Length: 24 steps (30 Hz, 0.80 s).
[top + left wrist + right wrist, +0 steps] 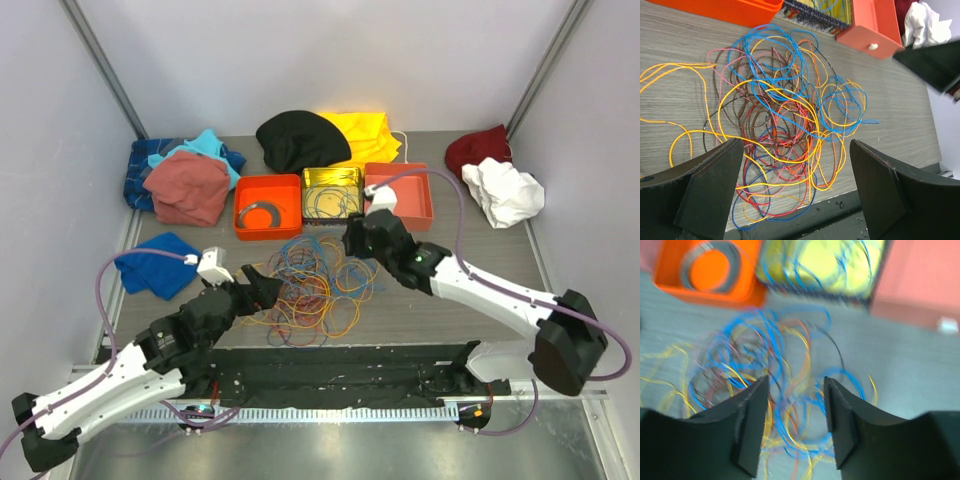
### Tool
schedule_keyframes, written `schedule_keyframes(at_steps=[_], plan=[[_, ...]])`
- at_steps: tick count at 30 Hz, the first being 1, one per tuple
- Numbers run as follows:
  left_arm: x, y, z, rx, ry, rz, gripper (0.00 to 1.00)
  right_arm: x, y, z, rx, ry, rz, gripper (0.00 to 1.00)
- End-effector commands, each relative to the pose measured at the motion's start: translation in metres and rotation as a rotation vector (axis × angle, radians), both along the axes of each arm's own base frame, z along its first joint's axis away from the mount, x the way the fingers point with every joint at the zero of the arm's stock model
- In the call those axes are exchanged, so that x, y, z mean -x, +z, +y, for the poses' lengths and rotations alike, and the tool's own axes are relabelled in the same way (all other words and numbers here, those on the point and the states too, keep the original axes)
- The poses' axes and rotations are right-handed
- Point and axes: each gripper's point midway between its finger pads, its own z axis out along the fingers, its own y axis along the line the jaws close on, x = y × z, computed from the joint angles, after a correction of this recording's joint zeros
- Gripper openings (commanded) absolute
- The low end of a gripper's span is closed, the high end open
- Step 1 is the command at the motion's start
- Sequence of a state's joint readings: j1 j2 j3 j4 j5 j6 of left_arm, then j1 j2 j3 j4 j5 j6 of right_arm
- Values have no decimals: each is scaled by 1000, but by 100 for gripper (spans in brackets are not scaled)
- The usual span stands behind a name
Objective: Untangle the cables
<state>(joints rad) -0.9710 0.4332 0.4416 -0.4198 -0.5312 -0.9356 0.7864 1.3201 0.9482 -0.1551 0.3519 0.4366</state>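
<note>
**Figure: top, left-wrist and right-wrist views.** The cables (310, 285) lie as one loose heap of orange, blue, red, yellow and purple loops on the table (400, 315), just in front of a row of trays. A few more strands sit in the yellow tray (331, 171). We see the left gripper (797, 175) above the near side of the heap, its jaws spread wide and holding nothing. The right gripper (795, 390) hangs over the far side, near the trays, with its jaws parted by a clear gap. That view is blurred, but we find no strand pinched between them.

We judge the main risk to be a grip closing on several crossing loops at once. Lifting would then tighten the knot or drag the whole heap. Strands at the near edge could also slide off the table, and a raised loop could catch on the orange tray (283, 192).
</note>
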Motion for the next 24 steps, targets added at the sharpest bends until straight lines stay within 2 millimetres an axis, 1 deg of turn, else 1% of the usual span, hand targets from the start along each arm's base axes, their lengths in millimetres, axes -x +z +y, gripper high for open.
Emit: schedule_keyframes(at_steps=[1, 2, 3, 4, 5, 6, 8, 9, 10, 13, 14, 16, 17, 23, 24], plan=[[-4, 6, -15, 42, -26, -11, 93, 25, -22, -25, -58, -63, 30, 52], [-4, 6, -18, 53, -31, -10, 93, 30, -27, -27, -61, -63, 41, 51], [-4, 4, -21, 52, -42, -1, 93, 37, -37, -30, -49, -61, 59, 49], [-4, 0, -23, 49, -46, 7, 93, 41, -41, -33, -47, -62, 65, 49], [-5, 2, -26, 63, -49, 4, 93, 46, -51, -37, -30, -67, 83, 48], [-5, -3, -30, 53, -59, 18, 93, 48, -55, -38, -26, -68, 90, 48], [-5, -2, -36, 61, -73, 21, 92, 51, -62, -39, -28, -68, 94, 47], [-5, -6, -38, 47, -80, 35, 92, 52, -63, -40, -28, -68, 94, 47], [-5, -4, -40, 51, -87, 36, 92, 52, -64, -39, -31, -66, 95, 47], [-5, -6, -44, 42, -98, 50, 91, 51, -68, -41, -24, -72, 91, 46], [-5, -7, -44, 41, -98, 53, 91, 52, -74, -42, -8, -70, 100, 45], [-5, -7, -44, 43, -98, 53, 91, 49, -77, -42, 2, -75, 97, 43], [-5, -7, -44, 45, -97, 53, 91, 49, -81, -41, 15, -72, 105, 41], [-5, -4, -41, 47, -89, 41, 91, 40, -83, -33, 27, -68, 96, 32], [-5, -3, -40, 47, -89, 38, 91, 39, -89, -33, 38, -69, 107, 31]])
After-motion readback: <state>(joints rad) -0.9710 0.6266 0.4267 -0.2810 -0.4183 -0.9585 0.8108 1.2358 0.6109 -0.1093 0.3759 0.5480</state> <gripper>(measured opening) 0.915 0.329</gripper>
